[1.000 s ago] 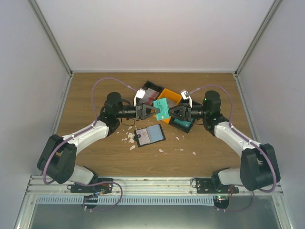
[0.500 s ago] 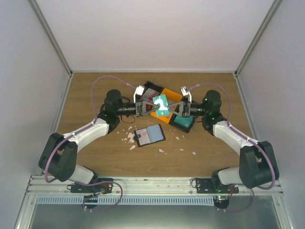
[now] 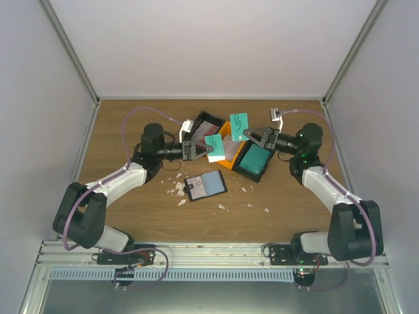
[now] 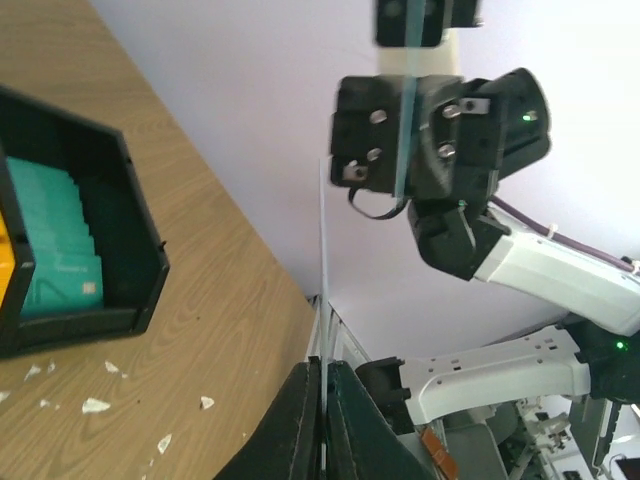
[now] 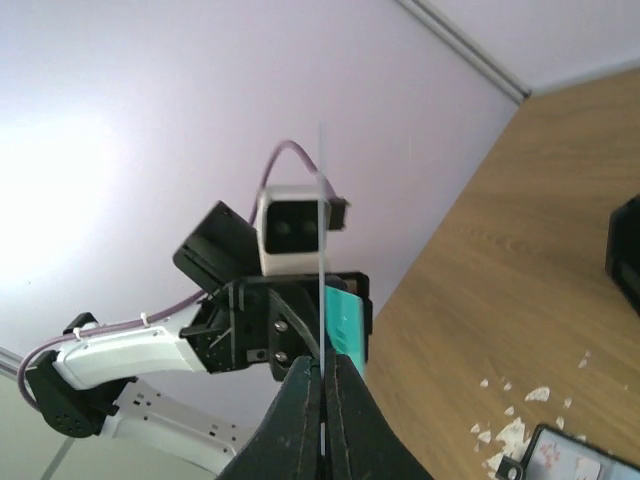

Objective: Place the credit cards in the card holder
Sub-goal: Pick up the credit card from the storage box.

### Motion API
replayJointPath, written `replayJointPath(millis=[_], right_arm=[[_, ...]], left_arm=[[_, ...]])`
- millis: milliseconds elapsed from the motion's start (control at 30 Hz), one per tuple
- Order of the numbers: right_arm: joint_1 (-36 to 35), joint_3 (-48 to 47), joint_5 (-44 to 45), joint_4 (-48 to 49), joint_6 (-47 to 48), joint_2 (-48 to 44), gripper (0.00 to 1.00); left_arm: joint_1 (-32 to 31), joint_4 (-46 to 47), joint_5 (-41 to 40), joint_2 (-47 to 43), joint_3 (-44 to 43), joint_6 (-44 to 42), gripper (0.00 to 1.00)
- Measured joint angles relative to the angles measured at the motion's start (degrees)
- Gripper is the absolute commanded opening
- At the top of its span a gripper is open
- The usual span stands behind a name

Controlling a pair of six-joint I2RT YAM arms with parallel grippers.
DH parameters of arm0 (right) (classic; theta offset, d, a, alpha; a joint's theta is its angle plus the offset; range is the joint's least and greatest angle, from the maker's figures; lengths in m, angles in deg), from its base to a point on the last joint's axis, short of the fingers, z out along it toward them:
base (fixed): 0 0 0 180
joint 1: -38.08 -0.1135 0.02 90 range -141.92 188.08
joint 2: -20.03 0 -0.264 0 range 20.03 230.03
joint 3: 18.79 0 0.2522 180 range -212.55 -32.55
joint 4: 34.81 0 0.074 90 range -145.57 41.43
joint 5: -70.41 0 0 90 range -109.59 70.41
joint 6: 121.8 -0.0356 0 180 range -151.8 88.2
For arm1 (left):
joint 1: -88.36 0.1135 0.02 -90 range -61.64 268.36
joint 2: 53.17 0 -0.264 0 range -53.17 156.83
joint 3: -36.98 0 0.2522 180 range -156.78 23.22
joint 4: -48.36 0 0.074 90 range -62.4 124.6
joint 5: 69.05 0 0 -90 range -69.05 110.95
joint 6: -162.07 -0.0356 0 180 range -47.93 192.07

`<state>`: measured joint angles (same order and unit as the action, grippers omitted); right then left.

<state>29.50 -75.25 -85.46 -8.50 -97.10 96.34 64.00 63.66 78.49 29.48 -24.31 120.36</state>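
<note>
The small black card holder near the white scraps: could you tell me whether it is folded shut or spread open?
Spread open: the small black card holder lies flat, bluish-grey inside facing up.

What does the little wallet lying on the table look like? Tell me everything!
The card holder lies flat and open on the wooden table, slightly turned. Its border is black; inside, the right half looks bluish-grey and the left half shows something reddish. Small white scraps lie just beside its left edge. Nothing holds it.
</note>
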Motion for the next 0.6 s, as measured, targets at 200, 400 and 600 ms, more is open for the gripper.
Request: replayJointPath(millis=[200,400,600], right_arm=[[1.07,-0.35,1.57,-1.09,2.64,-2.40,0.01],[0.55,-4.17,8.15,-17.33,15.52,-4.02,0.00],[-6.10,-4.42,18.53,-31.67,27.15,-5.79,0.00]], left_arm=[[0.90,-2.49,0.44,-0.07,0.87,-0.15,0.00],[0.76,-12.52,-6.45,-3.58,2.32,-4.74,0.00],[-2.03,-16.85,-17.92,-8.63,12.74,-5.49,0.00]])
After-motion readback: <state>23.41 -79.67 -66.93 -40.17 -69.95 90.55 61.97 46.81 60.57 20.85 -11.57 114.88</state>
